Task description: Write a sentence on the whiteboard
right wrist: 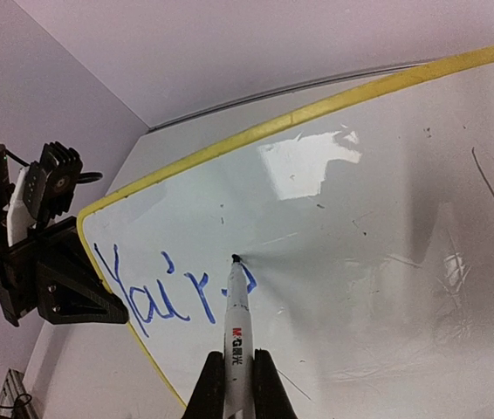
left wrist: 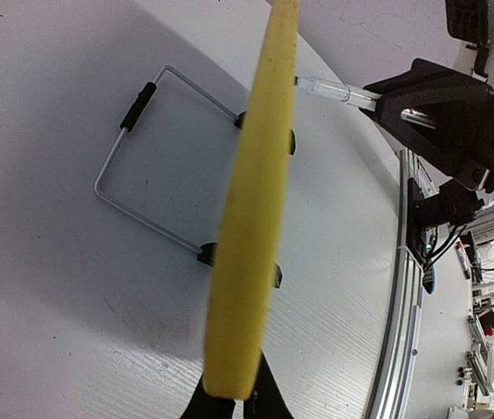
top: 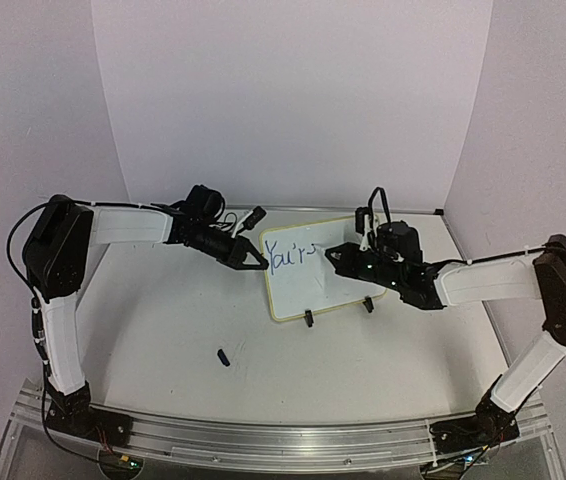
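The whiteboard (top: 323, 285) stands mid-way across the table (top: 163, 320), its left edge pinched by the left gripper (top: 260, 264); the right gripper (right wrist: 238, 360), clenched on the marker (right wrist: 235, 314), should press lightly, extending the sentence (right wrist: 164, 292) rightward on a level line.

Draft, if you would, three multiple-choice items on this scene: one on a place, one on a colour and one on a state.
1. Where does the small dark object lie?
A. On the table, in front of the whiteboard.
B. On the board's top edge.
C. Behind the board.
2. What colour is the lettering?
A. Red.
B. Blue.
C. Green.
3. What state is the right gripper in?
A. Open and empty.
B. Shut on the board's rim.
C. Shut on the marker.
Answers: 1 A, the top view shows it on the tabletop nearer the arm bases; 2 B, the strokes show blue; 3 C, its fingers clamp the marker's barrel, tip at the board.
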`<state>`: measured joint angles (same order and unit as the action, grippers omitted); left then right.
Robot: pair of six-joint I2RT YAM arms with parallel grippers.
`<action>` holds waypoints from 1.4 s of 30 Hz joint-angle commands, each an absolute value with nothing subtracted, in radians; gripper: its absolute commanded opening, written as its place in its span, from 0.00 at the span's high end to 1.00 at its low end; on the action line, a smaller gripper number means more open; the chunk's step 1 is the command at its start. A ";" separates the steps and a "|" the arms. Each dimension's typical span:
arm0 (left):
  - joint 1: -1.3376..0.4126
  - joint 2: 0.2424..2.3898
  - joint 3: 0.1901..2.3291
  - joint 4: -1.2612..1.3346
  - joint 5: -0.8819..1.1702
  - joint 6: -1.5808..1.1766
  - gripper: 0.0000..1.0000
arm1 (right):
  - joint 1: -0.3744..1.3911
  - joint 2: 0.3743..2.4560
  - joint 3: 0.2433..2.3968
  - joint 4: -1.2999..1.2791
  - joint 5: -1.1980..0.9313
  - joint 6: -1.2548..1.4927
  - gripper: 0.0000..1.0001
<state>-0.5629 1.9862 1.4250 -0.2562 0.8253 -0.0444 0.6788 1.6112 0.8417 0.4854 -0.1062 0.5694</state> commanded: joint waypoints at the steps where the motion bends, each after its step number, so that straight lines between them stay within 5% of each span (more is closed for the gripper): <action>1: -0.585 2.011 1.451 -0.298 0.815 -0.020 1.00 | 0.675 1.646 0.877 0.513 -0.140 0.565 1.00; 42: -0.584 2.010 1.451 -0.296 0.817 -0.021 1.00 | 0.675 1.585 0.761 0.486 -0.092 0.604 1.00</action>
<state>-0.5629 1.9869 1.4269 -0.2615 0.8234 -0.0502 0.6792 1.6230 0.7628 0.5385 -0.1719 0.6029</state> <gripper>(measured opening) 0.035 0.068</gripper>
